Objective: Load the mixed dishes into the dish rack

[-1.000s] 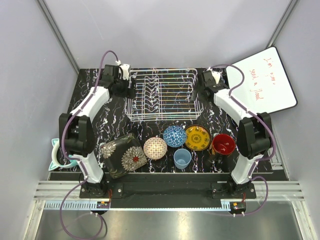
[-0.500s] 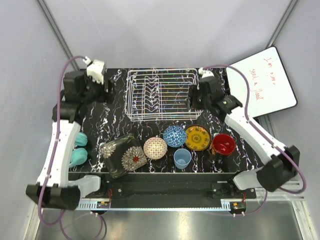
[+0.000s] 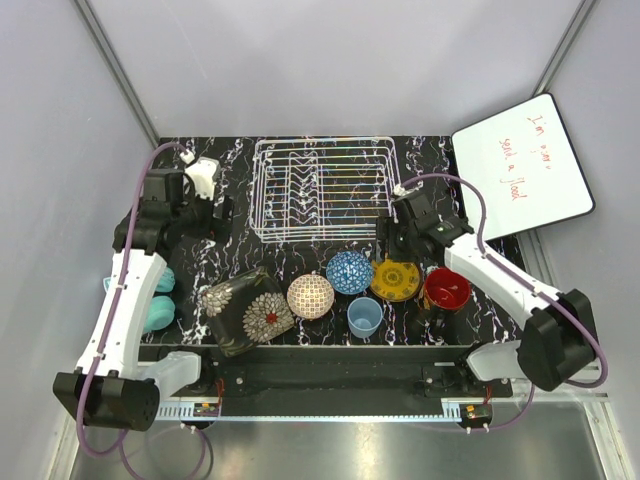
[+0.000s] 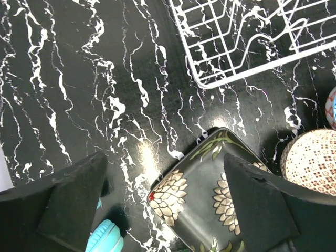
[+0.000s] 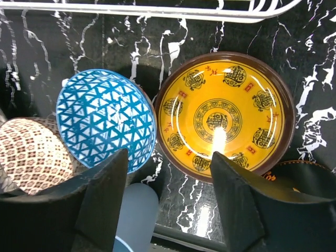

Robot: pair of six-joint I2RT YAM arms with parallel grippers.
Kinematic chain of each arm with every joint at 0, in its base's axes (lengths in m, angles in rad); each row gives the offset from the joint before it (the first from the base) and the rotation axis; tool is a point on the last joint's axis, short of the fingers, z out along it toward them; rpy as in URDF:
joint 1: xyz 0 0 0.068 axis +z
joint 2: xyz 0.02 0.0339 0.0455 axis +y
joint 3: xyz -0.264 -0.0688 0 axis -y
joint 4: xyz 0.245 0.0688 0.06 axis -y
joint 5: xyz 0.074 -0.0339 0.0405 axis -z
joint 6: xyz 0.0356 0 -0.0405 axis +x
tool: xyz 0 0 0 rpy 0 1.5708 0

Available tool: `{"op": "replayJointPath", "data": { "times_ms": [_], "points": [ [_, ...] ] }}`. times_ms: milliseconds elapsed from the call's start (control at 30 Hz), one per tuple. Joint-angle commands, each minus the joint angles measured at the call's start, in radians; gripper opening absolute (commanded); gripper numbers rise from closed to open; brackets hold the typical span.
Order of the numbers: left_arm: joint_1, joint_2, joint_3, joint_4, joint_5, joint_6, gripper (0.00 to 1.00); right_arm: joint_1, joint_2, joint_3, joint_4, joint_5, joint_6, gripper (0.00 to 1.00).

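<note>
Left gripper [image 4: 164,157] was spread wide and empty, hovering over the table [image 4: 79,79] just above the dark square plate [image 4: 202,191] with pale flowers, which lay near the white wire rack's [image 4: 247,47] corner. Right gripper [image 5: 169,155] was also apart, holding nothing, over the gap between the blue triangle-pattern bowl [image 5: 105,118] and the glossy yellow plate [image 5: 223,113] with a brown rim. Beige bowl [image 5: 31,152], light blue cup [image 5: 136,215] and red-lined mug [image 3: 447,288] sat in the same row, on the near side of the rack.
</note>
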Motion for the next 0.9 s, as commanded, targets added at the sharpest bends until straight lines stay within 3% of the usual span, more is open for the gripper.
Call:
{"op": "replayJointPath", "data": {
  "times_ms": [0,600,733,867],
  "points": [
    [0.003,-0.022,0.014,0.0,0.068,0.022,0.99,0.011,0.05,-0.006,0.035,-0.011,0.0,0.73],
    [0.003,0.031,0.003,0.069,0.111,0.033,0.99,0.057,0.279,-0.003,0.211,0.006,0.015,0.57],
    [0.003,0.037,-0.005,0.082,0.109,0.019,0.99,0.06,0.331,-0.006,0.231,-0.001,0.012,0.47],
    [0.003,0.031,-0.012,0.101,0.069,0.016,0.99,0.063,0.367,-0.006,0.248,-0.002,0.015,0.25]
  ]
}}
